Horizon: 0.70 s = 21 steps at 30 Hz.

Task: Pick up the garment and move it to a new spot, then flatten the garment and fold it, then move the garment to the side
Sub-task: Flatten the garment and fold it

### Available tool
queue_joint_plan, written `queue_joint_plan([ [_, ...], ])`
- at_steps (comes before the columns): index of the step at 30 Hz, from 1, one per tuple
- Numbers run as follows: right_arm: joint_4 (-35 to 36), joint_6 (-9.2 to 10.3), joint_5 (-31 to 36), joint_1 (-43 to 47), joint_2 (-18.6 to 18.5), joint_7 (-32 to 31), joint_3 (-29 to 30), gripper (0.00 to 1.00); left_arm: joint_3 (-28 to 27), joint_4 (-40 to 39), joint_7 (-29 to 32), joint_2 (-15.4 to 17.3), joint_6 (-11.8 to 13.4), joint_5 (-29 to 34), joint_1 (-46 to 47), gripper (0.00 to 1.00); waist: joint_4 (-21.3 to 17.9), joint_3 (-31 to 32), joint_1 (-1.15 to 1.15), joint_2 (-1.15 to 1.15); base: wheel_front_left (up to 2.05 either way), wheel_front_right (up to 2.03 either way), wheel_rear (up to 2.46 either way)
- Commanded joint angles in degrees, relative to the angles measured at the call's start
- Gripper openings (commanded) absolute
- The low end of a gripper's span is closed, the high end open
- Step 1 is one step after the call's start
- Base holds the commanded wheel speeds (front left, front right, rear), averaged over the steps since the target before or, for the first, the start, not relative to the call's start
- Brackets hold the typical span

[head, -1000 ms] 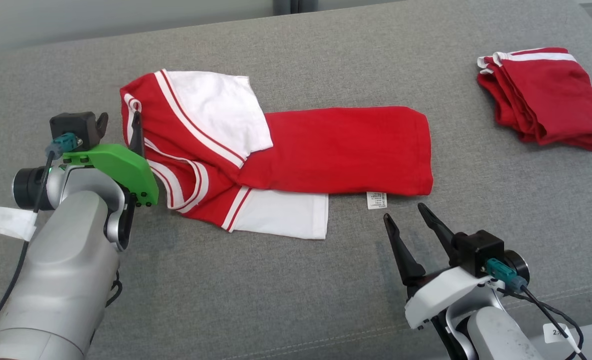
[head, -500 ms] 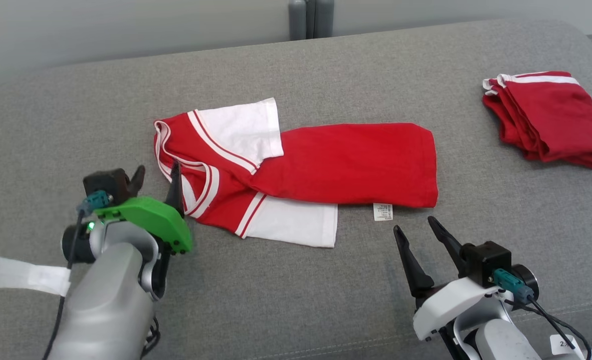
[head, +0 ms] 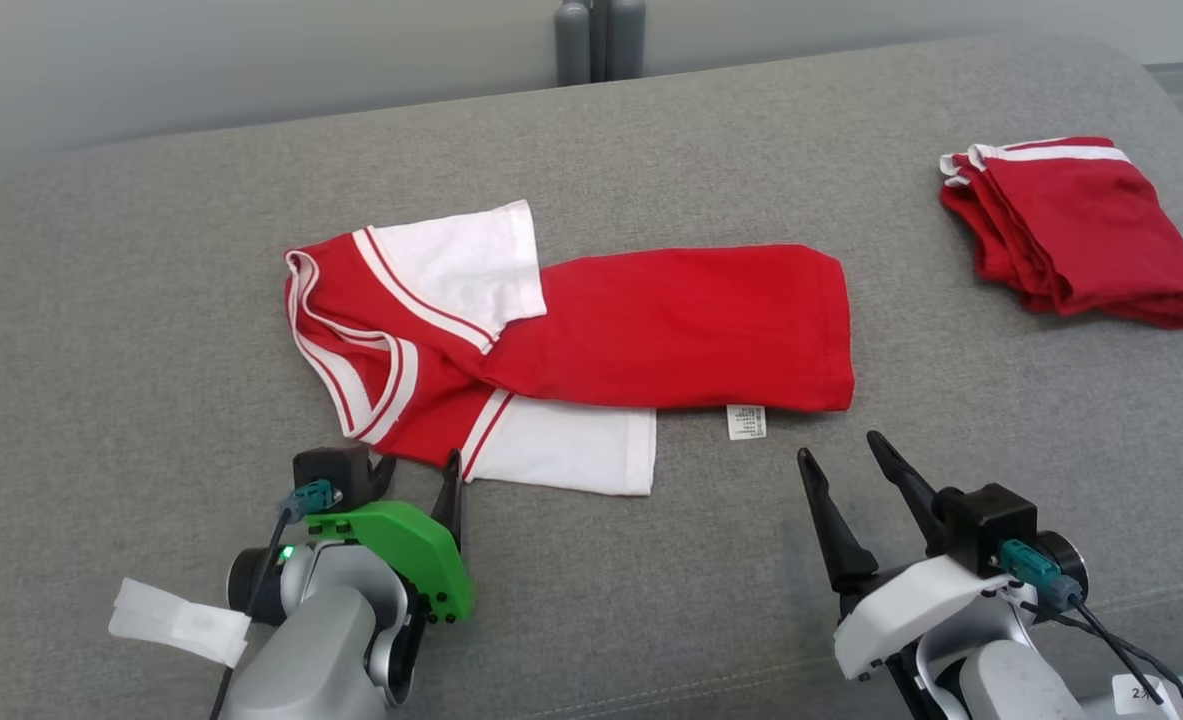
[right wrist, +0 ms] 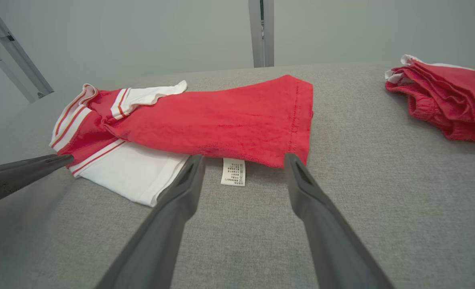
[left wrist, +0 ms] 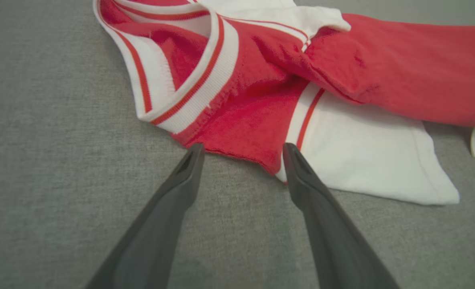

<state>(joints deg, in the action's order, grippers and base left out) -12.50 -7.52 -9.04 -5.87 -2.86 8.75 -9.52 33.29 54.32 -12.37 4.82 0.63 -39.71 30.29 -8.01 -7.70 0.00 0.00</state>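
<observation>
Both wide and empty, left end effector (head: 419, 462) and right end effector (head: 838, 444) sit below the central red garment (head: 651, 320).

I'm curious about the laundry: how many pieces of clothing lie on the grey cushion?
2. A red-and-white T-shirt lies in the middle; a folded red garment sits at the far right. That bundle could hide another piece.

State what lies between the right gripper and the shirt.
The white care label of the shirt, on grey cushion ahead of the right gripper; the right wrist view shows it.
</observation>
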Motion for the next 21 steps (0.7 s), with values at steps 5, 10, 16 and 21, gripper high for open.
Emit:
queue_joint_plan([
  [5,0.5,0.07,0.3,0.0,0.0,1.0,0.9,1.00,-0.2,1.1,2.3,-0.5,2.9,-1.1,-0.2,1.00,-2.7,-2.5,0.00,0.00,0.00,0.00,0.00],
  [10,0.2,0.07,0.6,-0.6,-0.1,1.7,1.1,1.00,0.4,1.8,4.7,-0.8,4.0,-1.3,0.0,1.00,-3.5,-3.4,0.00,0.00,0.00,0.00,0.00],
  [16,-0.5,0.07,0.1,-0.9,-0.1,2.4,1.5,1.00,0.7,0.7,5.4,-1.1,2.7,-2.1,-0.3,0.00,-3.2,-3.7,0.00,0.00,0.00,0.00,0.00],
  [21,-0.8,0.07,0.0,-0.6,-0.1,2.8,2.1,1.00,-2.3,-4.0,2.1,0.6,2.8,-4.2,-0.3,0.00,-1.8,-3.1,0.00,0.00,0.00,0.00,0.00],
])
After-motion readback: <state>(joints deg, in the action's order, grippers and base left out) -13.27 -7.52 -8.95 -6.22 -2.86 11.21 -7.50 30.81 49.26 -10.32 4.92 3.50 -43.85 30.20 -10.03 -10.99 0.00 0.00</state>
